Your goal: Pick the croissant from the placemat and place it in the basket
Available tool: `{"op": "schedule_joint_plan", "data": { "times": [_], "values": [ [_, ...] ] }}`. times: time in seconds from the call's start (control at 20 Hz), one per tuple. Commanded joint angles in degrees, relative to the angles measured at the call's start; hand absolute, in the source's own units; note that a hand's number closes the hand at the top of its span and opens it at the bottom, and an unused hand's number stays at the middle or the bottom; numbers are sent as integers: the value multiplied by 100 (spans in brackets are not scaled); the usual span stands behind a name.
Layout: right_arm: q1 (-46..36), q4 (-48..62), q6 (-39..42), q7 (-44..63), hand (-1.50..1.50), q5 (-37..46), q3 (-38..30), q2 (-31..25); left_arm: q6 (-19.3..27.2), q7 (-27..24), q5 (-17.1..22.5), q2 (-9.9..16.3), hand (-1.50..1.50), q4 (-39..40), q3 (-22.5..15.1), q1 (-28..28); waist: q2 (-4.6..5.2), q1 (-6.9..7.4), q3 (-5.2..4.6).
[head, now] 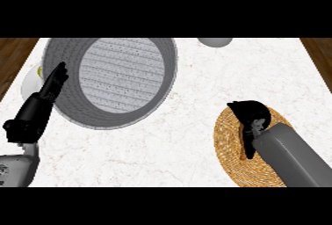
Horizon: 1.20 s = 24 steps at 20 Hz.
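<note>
Right hand (250, 115) curled down on placemat (230, 149), croissant (248, 151) mostly hidden beneath; left hand (48, 90) open, resting. Advice: confirm fingers wrap croissant, lift straight, then cross to basket (71, 110).

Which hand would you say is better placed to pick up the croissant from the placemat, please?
The right hand: it is already curled over the woven placemat, hiding most of the croissant. The left hand rests open beside the grey basket, far from the placemat.
</note>
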Motion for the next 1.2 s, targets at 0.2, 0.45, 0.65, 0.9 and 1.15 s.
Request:
{"op": "schedule_joint_plan", "data": {
  "times": [0.2,0.45,0.65,0.9,1.15],
  "values": [
    [177,258,-16,-661,-150,657,-372,79,-221,443,-116,-176,0,-286,169,-181,1,9,1],
    [514,32,137,-547,-150,892,-634,82,-59,266,-436,-435,0,-28,161,-249,-1,-14,0],
    [502,376,-247,-565,-150,1284,-592,486,-532,123,-154,-134,0,-495,497,329,-3,28,1],
    [449,859,-172,-1173,-150,1565,-825,430,-476,23,-425,-470,0,-139,375,11,3,14,0],
    [776,704,-510,-1304,150,1671,-965,559,-478,196,-511,-497,0,-114,451,-188,1,2,1]
  ]
}}
